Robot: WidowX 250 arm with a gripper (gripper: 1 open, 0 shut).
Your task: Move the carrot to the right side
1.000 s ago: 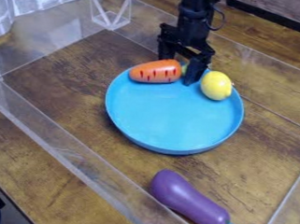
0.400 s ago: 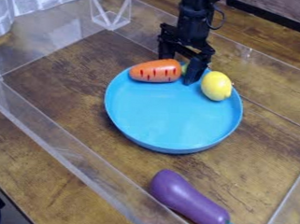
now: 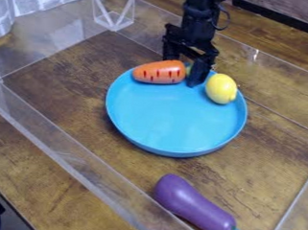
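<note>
The carrot, orange-red and tapered with thin dark lines, lies on its side at the back left rim of the blue plate. My black gripper points straight down at the plate's back edge. It stands between the carrot's thick end and the yellow lemon. Its fingers are open and nothing is held between them. One fingertip sits right next to the carrot's right end; whether it touches is unclear.
A purple eggplant lies at the front on the wooden table. Clear plastic walls fence the table at the left, front and back. The lemon rests on the plate's back right part.
</note>
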